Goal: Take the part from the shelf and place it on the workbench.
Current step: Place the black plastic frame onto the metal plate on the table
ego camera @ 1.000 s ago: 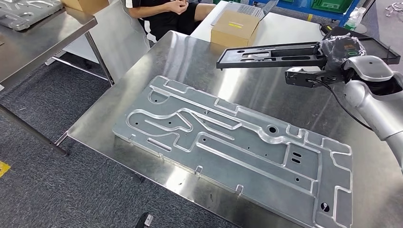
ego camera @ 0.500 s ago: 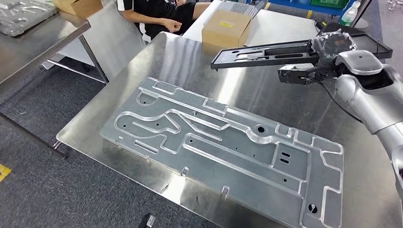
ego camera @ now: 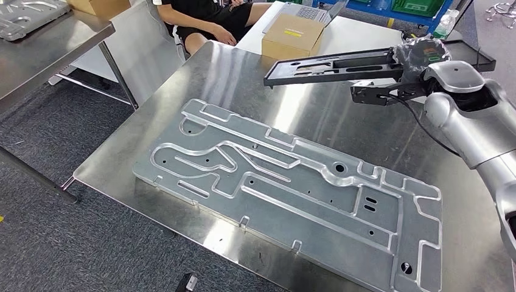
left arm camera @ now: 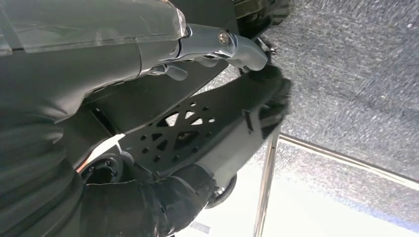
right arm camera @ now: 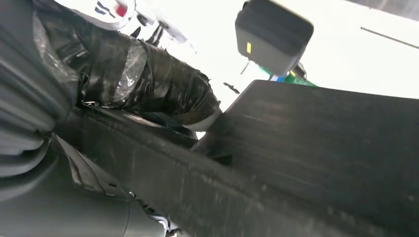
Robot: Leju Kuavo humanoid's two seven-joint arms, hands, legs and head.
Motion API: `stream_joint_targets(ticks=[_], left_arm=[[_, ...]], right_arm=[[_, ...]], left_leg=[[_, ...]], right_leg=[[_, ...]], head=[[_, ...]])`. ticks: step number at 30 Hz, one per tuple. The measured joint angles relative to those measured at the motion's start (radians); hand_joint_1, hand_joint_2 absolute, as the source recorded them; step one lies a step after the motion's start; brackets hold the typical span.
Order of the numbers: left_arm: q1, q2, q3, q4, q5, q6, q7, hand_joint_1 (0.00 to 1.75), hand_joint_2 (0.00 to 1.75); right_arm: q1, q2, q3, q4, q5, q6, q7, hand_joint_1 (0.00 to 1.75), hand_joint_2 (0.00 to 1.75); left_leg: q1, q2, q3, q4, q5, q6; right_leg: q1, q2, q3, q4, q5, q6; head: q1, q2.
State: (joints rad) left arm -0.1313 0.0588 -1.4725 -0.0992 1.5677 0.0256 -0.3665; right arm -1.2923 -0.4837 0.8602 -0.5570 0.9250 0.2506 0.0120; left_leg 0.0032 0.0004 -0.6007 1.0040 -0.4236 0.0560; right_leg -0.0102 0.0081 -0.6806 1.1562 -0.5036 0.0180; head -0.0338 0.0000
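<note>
Since a second ago your right hand (ego camera: 421, 53) has carried the black part (ego camera: 341, 66) a little farther left over the workbench (ego camera: 255, 73), though the whole view has shifted too, so the camera moved as well. That hand grips the part partway along its length, holding it level in the air above the bench's far side, clear of the grey machined plate (ego camera: 292, 182). Your left hand (left arm camera: 163, 202) hangs low with its fingers curled in on nothing, and beyond the bench a cardboard box (ego camera: 292, 33) sits near a seated person (ego camera: 207, 18).
</note>
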Motion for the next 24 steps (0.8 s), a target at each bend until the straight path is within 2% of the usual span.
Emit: stream_joint_targets(ticks=[2, 3, 4, 6, 7, 8, 9, 11, 12, 13, 15, 17, 18, 19, 20, 22, 23, 24], left_arm=[[0.001, 0.0, 0.0, 0.0, 0.0, -0.001, 0.002, 0.0, 1.75], [0.002, 0.0, 0.0, 0.0, 0.0, -0.003, 0.001, 0.0, 1.75], [0.003, 0.0, 0.0, 0.0, 0.001, -0.007, -0.002, 0.0, 1.75], [0.005, -0.001, 0.002, 0.0, 0.001, -0.018, -0.01, 0.0, 1.75], [0.005, 0.0, 0.002, 0.0, 0.001, -0.022, -0.013, 0.0, 1.75], [0.005, 0.0, 0.003, 0.0, 0.001, -0.024, -0.014, 0.0, 1.75], [0.006, 0.0, 0.003, 0.0, 0.001, -0.025, -0.015, 0.0, 1.75], [0.009, 0.0, 0.004, 0.0, 0.002, -0.026, -0.015, 0.0, 1.75], [0.01, 0.0, 0.004, 0.0, 0.002, -0.026, -0.015, 0.0, 1.75], [0.011, 0.001, 0.004, 0.0, 0.002, -0.027, -0.015, 0.0, 1.75], [0.012, 0.0, 0.004, 0.0, 0.002, -0.028, -0.014, 0.0, 1.75], [0.011, 0.0, 0.004, 0.0, 0.002, -0.031, -0.014, 0.0, 1.75], [0.011, 0.0, 0.004, 0.0, 0.002, -0.032, -0.014, 0.0, 1.75], [0.01, 0.0, 0.005, 0.0, 0.002, -0.033, -0.015, 0.0, 1.75], [0.011, 0.001, 0.005, 0.0, 0.001, -0.034, -0.015, 0.0, 1.75], [0.01, 0.002, 0.005, 0.0, 0.001, -0.034, -0.016, 0.0, 1.75], [0.01, 0.003, 0.005, 0.0, 0.0, -0.034, -0.018, 0.0, 1.75], [0.009, 0.003, 0.005, 0.0, 0.0, -0.033, -0.02, 0.0, 1.75]], right_arm=[[-0.002, -0.001, 0.0, 0.003, 0.005, 0.002, -0.002, 1.75, 1.75], [-0.002, -0.001, 0.0, 0.005, 0.009, 0.005, -0.004, 1.75, 1.75], [-0.002, -0.001, 0.001, 0.007, 0.015, 0.01, -0.007, 1.75, 1.75], [-0.009, -0.002, 0.003, 0.008, 0.027, 0.023, -0.014, 1.75, 1.75], [-0.015, -0.002, 0.003, 0.008, 0.031, 0.03, -0.017, 1.75, 1.75], [-0.021, -0.002, 0.004, 0.008, 0.033, 0.034, -0.019, 1.75, 1.75], [-0.025, -0.003, 0.004, 0.009, 0.034, 0.037, -0.021, 1.75, 1.75], [-0.028, -0.004, 0.004, 0.009, 0.035, 0.039, -0.022, 1.75, 1.75], [-0.028, -0.004, 0.005, 0.009, 0.036, 0.039, -0.023, 1.75, 1.75], [-0.029, -0.004, 0.005, 0.009, 0.037, 0.039, -0.024, 1.75, 1.75], [-0.031, -0.004, 0.005, 0.009, 0.039, 0.039, -0.027, 1.75, 1.75], [-0.032, -0.004, 0.005, 0.008, 0.041, 0.041, -0.028, 1.75, 1.75], [-0.033, -0.004, 0.005, 0.008, 0.042, 0.042, -0.028, 1.75, 1.75], [-0.033, -0.004, 0.005, 0.008, 0.044, 0.044, -0.028, 1.75, 1.75], [-0.033, -0.005, 0.006, 0.008, 0.044, 0.046, -0.029, 1.75, 1.75], [-0.033, -0.006, 0.006, 0.008, 0.046, 0.049, -0.031, 1.75, 1.75], [-0.033, -0.008, 0.006, 0.008, 0.047, 0.051, -0.031, 1.75, 1.75], [-0.033, -0.011, 0.006, 0.008, 0.047, 0.053, -0.031, 1.75, 1.75]], left_leg=[[-0.001, 0.001, 0.0, 0.002, 0.0, 0.002], [-0.001, 0.001, -0.001, 0.005, -0.001, 0.001], [0.0, 0.001, -0.001, 0.009, -0.002, 0.0], [0.001, 0.0, -0.003, 0.021, -0.009, -0.007], [-0.001, -0.001, -0.008, 0.029, -0.012, -0.011], [-0.002, -0.002, -0.013, 0.034, -0.013, -0.017], [-0.003, -0.003, -0.019, 0.038, -0.013, -0.022], [-0.004, -0.005, -0.026, 0.038, -0.008, -0.032], [-0.003, -0.005, -0.029, 0.042, -0.014, -0.036], [-0.003, -0.005, -0.035, 0.059, -0.033, -0.04], [-0.001, -0.005, -0.065, 0.148, -0.106, -0.046], [0.0, -0.004, -0.1, 0.271, -0.178, -0.049], [0.0, -0.004, -0.104, 0.303, -0.193, -0.049], [0.0, -0.004, -0.089, 0.299, -0.189, -0.048], [0.0, -0.004, -0.055, 0.255, -0.169, -0.045], [-0.002, -0.004, 0.037, 0.111, -0.127, -0.035], [-0.005, -0.004, 0.067, 0.057, -0.115, -0.031], [-0.007, -0.004, 0.081, 0.027, -0.112, -0.026]], right_leg=[[-0.004, -0.001, -0.058, 0.115, -0.042, 0.007], [-0.008, -0.002, -0.072, 0.138, -0.041, 0.01], [-0.011, -0.003, -0.067, 0.124, -0.022, 0.013], [-0.018, -0.004, -0.014, 0.01, 0.043, 0.017], [-0.017, -0.005, 0.012, -0.047, 0.067, 0.017], [-0.016, -0.005, 0.028, -0.084, 0.079, 0.016], [-0.013, -0.004, 0.032, -0.098, 0.08, 0.013], [-0.01, -0.003, 0.027, -0.1, 0.086, 0.002], [-0.011, -0.004, 0.025, -0.104, 0.091, -0.005], [-0.012, -0.006, 0.024, -0.109, 0.096, -0.014], [-0.012, -0.009, 0.016, -0.116, 0.109, -0.029], [-0.009, -0.011, 0.002, -0.116, 0.12, -0.035], [-0.008, -0.01, -0.006, -0.115, 0.127, -0.035], [-0.008, -0.009, -0.015, -0.115, 0.133, -0.035], [-0.007, -0.007, -0.022, -0.115, 0.139, -0.033], [-0.006, -0.003, -0.034, -0.115, 0.151, -0.026], [-0.005, -0.002, -0.037, -0.115, 0.158, -0.021], [-0.005, -0.002, -0.038, -0.117, 0.164, -0.014]], head=[[0.0, 0.0], [0.0, 0.0], [0.0, 0.0], [0.0, 0.0], [0.0, 0.0], [0.0, 0.0], [-0.001, 0.0], [-0.002, 0.0], [-0.002, 0.0], [-0.002, 0.0], [-0.003, 0.0], [-0.003, 0.0], [-0.003, 0.0], [-0.003, 0.0], [-0.003, 0.0], [-0.003, 0.0], [-0.003, 0.0], [-0.003, 0.0]])
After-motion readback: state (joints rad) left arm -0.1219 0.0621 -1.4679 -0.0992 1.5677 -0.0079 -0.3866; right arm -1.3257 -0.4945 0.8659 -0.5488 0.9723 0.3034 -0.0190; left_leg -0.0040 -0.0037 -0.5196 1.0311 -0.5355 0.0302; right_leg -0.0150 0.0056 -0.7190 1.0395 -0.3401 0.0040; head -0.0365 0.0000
